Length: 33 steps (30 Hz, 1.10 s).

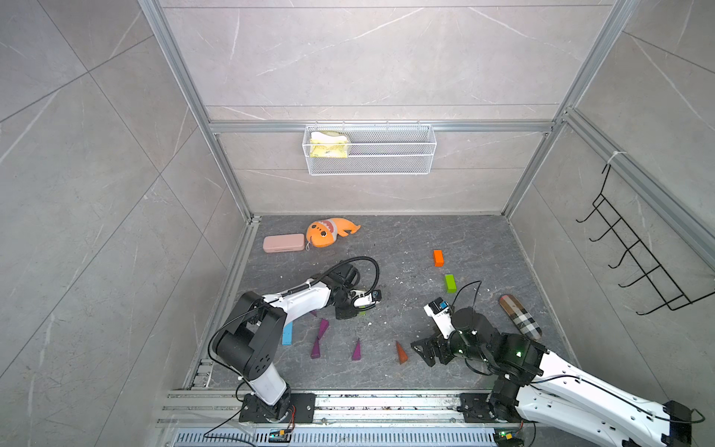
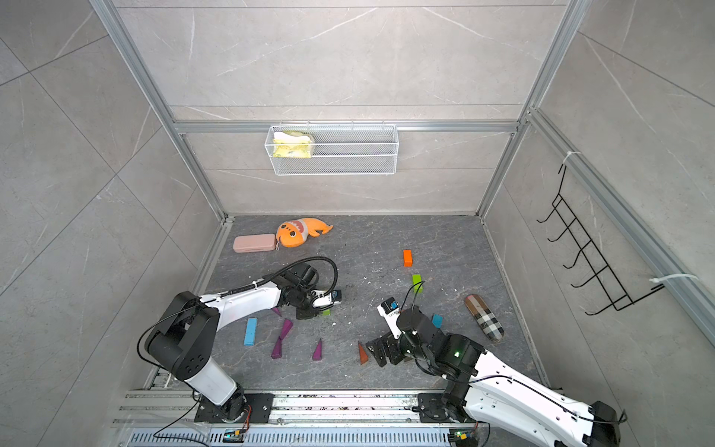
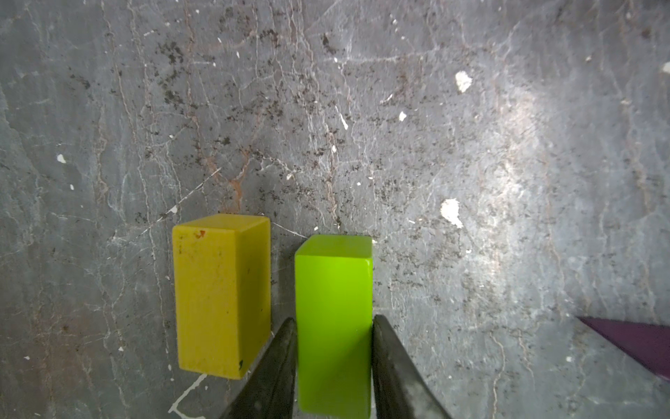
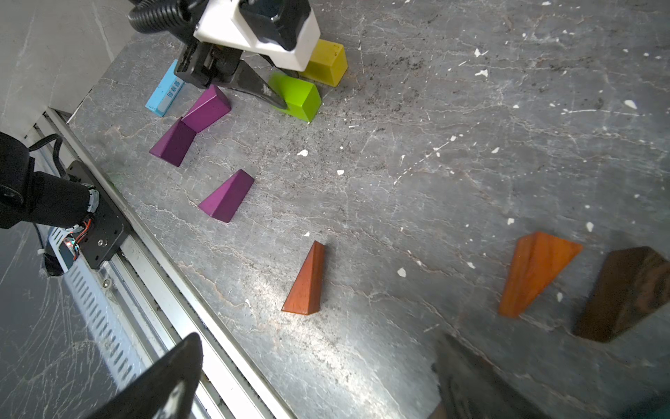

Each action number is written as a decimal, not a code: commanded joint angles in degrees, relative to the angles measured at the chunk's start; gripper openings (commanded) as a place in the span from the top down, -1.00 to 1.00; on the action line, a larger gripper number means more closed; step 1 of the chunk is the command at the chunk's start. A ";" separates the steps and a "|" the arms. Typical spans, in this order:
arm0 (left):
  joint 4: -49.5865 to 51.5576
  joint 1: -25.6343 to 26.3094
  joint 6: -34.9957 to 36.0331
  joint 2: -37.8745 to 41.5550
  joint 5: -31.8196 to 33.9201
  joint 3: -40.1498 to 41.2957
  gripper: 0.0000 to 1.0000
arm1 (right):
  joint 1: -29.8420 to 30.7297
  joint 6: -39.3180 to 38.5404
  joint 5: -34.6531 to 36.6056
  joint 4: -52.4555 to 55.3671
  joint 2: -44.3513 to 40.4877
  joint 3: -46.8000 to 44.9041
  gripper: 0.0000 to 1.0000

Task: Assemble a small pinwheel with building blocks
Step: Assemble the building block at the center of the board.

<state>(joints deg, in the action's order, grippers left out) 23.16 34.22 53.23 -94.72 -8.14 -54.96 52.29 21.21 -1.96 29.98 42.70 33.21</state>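
Left gripper [image 3: 333,319]: pinched the green brick [image 3: 333,283] across its narrow width, fingers flush on both long sides.
Green brick: lay flat on the desk [image 3: 471,127], left of centre, long axis in line with the fingers; parallel to the yellow brick [image 3: 221,294], just beside it across a thin gap.
Right gripper [image 4: 319,341]: spread wide, empty, well apart at near right, near the orange wedge [image 4: 536,272] and brown wedge [image 4: 623,294].
Nearer arm: left, plainly.
Both top views: gave only a green sliver under the left wrist, hid the yellow brick.
Left wrist view: showed the finger contact.
Right wrist view: showed both bricks from the side.
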 commanded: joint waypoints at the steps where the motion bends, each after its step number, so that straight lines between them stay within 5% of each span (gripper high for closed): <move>1: -0.57 0.59 1.08 0.04 -0.36 -0.08 0.23 | 0.30 -0.73 0.20 -0.51 -0.25 0.01 -1.00; 27: -8.17 5.54 2.75 7.23 9.11 5.99 0.13 | 0.35 -0.82 0.11 -0.91 0.82 -0.17 -1.00; 33: -9.40 6.52 2.75 9.87 9.44 7.49 0.25 | 0.33 -0.81 0.17 -0.97 0.77 -0.21 -0.99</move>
<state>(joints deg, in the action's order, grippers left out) 15.75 40.18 55.09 -87.29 0.64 -47.72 52.29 21.19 -1.93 29.80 43.44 33.21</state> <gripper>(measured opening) 0.382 0.993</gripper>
